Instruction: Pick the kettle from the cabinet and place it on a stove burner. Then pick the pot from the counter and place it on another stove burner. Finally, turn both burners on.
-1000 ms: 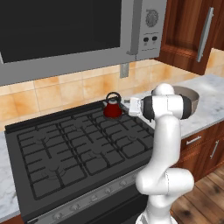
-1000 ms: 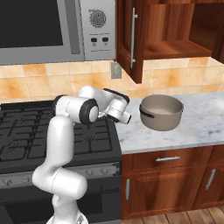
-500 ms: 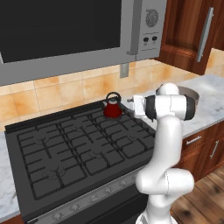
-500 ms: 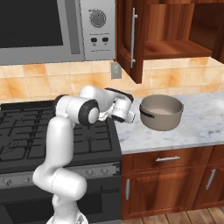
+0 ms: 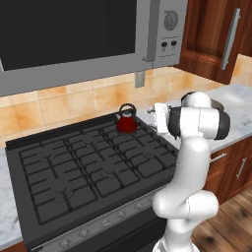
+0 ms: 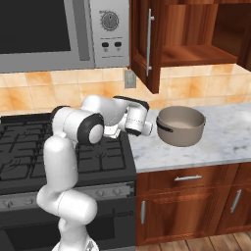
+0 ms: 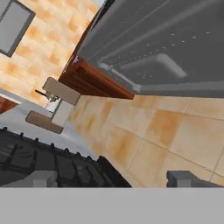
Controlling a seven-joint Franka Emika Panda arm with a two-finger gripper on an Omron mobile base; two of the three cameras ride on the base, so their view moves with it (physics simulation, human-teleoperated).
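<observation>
Kettle stands upright on the rear right burner of the cooktop, close to the tiled backsplash; dark-red rounded body, black arched handle over the top. Cooktop is black with cast-iron grate squares, a row of grey knobs along its front edge. To its right runs the marble bench, white-grey and veined, above reddish-brown drawers with steel handles. Pot sits on the bench just right of the cooktop edge: wide, low, taupe-grey, lidless, pale inside, dark side handle facing the arm. Above the bench the cabinet has its door swung open, vertical steel bar handle on the door; the shelf inside looks bare. Grey microwave hangs over the cooktop, a wall outlet on the tiles below it. Hand is held level at the cooktop's right edge, just right of the kettle, not visibly touching it. In the hand view, the two fingertips stand well apart with nothing between them, so the hand is wide open and holds nothing. Wooden floor shows beneath the drawers.
</observation>
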